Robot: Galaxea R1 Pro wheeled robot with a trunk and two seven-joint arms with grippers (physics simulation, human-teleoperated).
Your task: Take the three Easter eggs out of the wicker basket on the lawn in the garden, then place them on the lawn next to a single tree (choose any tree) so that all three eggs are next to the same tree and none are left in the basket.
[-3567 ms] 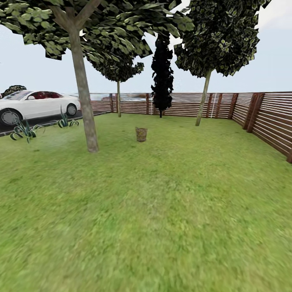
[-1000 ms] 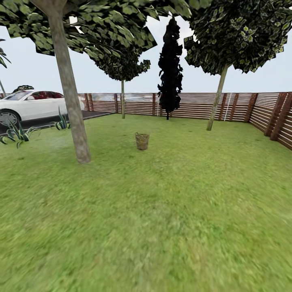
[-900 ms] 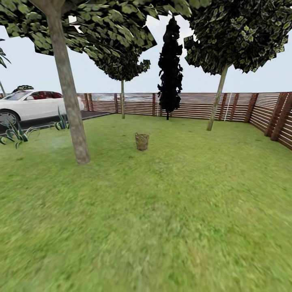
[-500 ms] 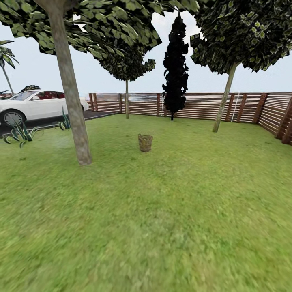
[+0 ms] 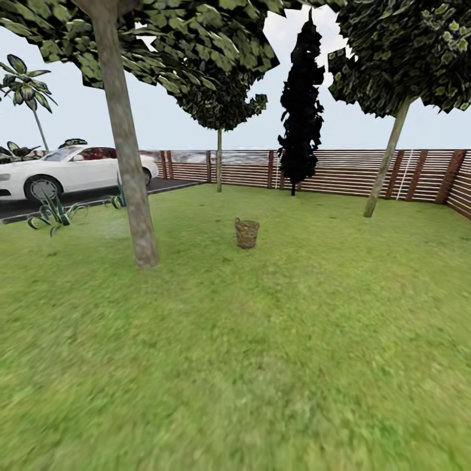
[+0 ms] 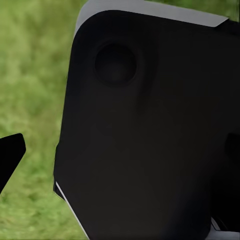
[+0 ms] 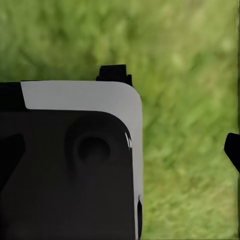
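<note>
Basket ahead on the grass

The wicker basket (image 5: 246, 233), small, brown and bucket-shaped, stands upright on the lawn (image 5: 261, 353) near the thick grey-brown tree (image 5: 131, 163) to its left. I cannot tell how my claws stand; dark housing blocks both wrist views.

A fenced home garden: lawn (image 5: 261, 366), trees, slat fence (image 5: 340, 171), parked white car (image 5: 65, 171).

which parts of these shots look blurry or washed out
Head view: near lawn is smeared, while the basket and tree read sharper, and no cast shadows show. Both wrist views: soft, blurred grass behind dark robot parts.
</note>
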